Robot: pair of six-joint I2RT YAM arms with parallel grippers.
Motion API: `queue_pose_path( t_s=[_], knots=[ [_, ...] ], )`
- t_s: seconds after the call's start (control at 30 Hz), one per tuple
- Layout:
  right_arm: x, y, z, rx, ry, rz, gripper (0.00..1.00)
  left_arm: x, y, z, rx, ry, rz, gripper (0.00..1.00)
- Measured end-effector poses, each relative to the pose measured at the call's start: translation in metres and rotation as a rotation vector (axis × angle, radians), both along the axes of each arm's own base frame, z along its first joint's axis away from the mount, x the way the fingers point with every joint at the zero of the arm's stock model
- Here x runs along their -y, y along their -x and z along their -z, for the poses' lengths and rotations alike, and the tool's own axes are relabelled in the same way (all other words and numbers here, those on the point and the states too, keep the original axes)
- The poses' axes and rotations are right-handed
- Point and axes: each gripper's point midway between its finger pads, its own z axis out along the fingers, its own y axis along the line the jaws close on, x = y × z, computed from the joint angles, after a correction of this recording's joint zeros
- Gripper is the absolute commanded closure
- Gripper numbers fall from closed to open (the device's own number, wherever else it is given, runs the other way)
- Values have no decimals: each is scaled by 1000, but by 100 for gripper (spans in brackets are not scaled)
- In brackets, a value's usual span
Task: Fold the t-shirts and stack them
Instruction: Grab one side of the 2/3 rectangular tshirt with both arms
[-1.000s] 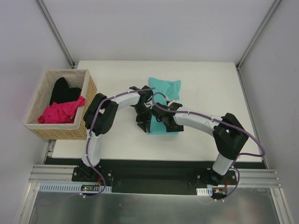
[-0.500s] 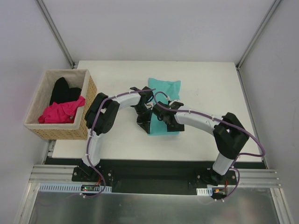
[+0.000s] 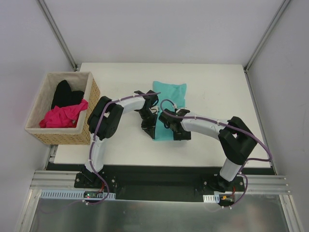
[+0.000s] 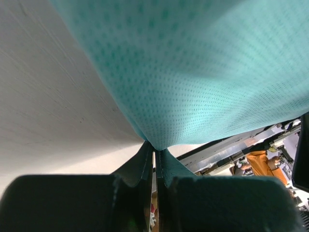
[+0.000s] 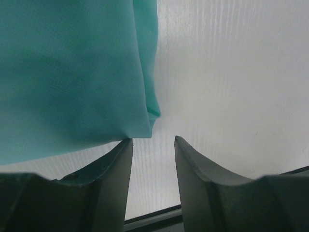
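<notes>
A folded teal t-shirt (image 3: 170, 91) lies mid-table, partly covered by both arms. My left gripper (image 3: 149, 130) is at its near left edge, shut on a pinch of the teal cloth (image 4: 193, 72), which rises from between the fingers of this left gripper (image 4: 155, 152). My right gripper (image 3: 185, 136) is at the near right corner. In the right wrist view that gripper (image 5: 152, 140) is open; its left finger (image 5: 113, 164) touches the teal corner (image 5: 67, 72), with only bare table between the fingers. A magenta t-shirt (image 3: 63, 116) and a black one (image 3: 65, 94) lie in the basket.
A wicker basket (image 3: 63, 136) stands at the table's left edge. The white table (image 3: 217, 87) runs on to the right and behind the shirt. Metal frame posts (image 3: 58, 34) rise at the back corners.
My left gripper has shut on the teal shirt's near edge. My right gripper has shifted slightly toward the shirt's near right corner and stays open.
</notes>
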Motion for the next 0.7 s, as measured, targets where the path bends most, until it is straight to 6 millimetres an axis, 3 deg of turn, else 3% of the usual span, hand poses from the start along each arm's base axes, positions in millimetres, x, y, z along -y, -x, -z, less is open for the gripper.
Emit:
queue_pose_path(
  t_s=[0.4,0.5,0.6,0.7],
  knots=[
    [-7,-12,10,12,-21,-10,60,0,1,-1,-4,-1,-8,100],
    [-10,-14,12,18,-36,-13,72,0,1,-1,-7,-3,-15,100],
    [-12,-14,15,16,-50,-18,94,0,1,-1,-7,-6,-18,100],
    [-12,-14,19,17,-61,-16,99,-1,1,-1,-7,-11,-19,100]
  ],
)
